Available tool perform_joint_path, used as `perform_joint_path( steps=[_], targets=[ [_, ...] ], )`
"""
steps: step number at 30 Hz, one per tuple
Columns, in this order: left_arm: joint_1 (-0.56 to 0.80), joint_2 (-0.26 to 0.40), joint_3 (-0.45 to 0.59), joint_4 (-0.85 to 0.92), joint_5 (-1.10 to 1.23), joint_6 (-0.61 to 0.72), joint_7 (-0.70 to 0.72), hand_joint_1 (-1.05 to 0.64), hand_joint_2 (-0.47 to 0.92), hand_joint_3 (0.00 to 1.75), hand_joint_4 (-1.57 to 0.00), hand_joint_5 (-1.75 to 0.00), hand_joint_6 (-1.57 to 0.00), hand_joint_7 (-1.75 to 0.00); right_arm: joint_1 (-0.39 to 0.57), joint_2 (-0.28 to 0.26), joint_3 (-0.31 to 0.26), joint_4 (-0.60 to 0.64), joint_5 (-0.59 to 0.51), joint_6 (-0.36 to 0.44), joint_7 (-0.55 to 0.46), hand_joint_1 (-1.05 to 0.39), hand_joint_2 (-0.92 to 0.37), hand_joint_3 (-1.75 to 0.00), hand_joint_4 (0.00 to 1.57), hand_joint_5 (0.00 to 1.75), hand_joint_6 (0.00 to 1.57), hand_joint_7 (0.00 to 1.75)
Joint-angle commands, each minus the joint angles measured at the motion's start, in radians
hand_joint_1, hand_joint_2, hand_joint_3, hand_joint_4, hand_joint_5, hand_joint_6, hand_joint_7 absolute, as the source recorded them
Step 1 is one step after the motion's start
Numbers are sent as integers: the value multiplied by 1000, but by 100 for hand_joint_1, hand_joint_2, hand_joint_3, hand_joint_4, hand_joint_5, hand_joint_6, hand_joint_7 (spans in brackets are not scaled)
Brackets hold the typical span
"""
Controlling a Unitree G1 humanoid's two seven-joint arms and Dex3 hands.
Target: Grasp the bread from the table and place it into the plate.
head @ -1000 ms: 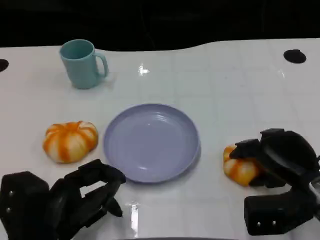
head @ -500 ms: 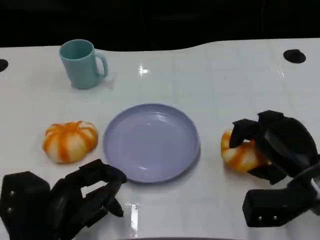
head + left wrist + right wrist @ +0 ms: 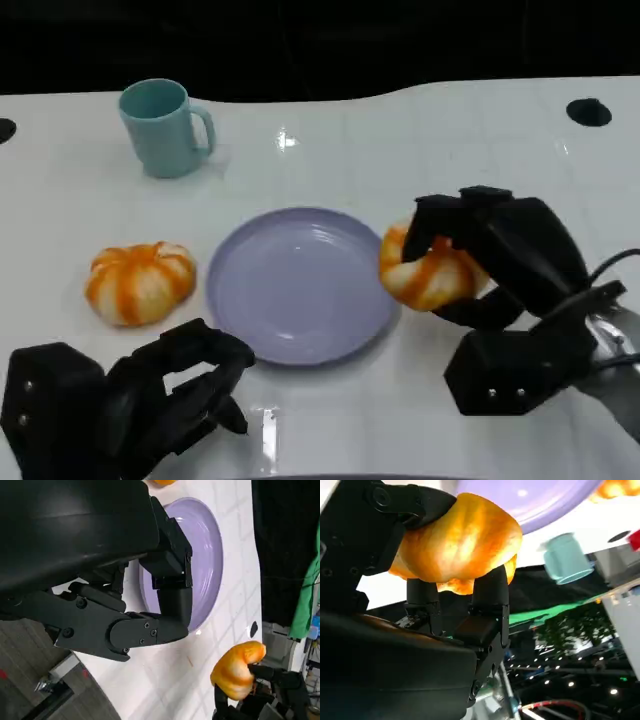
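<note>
At the plate's (image 3: 300, 285) right rim, the right hand (image 3: 500, 260) holds a bread (image 3: 428, 272) lifted off the table (image 3: 480, 150). Carrying is the step in hand; next it likely needs a short move left over the plate, then release. Near left, the left hand (image 3: 170, 385) rests curled, empty. Count: two breads, the second (image 3: 140, 282) left of the plate; one plate; one mug (image 3: 165, 127).

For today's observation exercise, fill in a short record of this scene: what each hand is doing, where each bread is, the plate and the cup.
right hand: grips a bread, lifted at the plate's right rim
left hand: near table edge, fingers curled, holding nothing
second bread: on the table, left of the plate
plate: lilac, centre of table, nothing on it
cup: teal, upright, far left
</note>
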Motion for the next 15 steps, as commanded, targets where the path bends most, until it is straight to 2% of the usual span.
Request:
perform_joint_path(
  steps=[1,8,15],
  targets=[
    [1,9,1,-8,3,6,7,-44,92,46,-59,-174,-62,-131,-61,38,11,39,19,-20,38,-5,-24,-130,100,175,76,175],
    [2,11,-1,-9,6,7,4,-44,92,46,-59,-175,-62,-133,-140,122,37,158,17,-43,46,-10,-27,-120,98,175,73,175],
    [0,10,3,-6,2,14,6,-44,92,45,-61,-174,-62,-133,-216,196,73,291,-8,-33,16,-11,-34,-117,96,175,71,170]
  ],
)
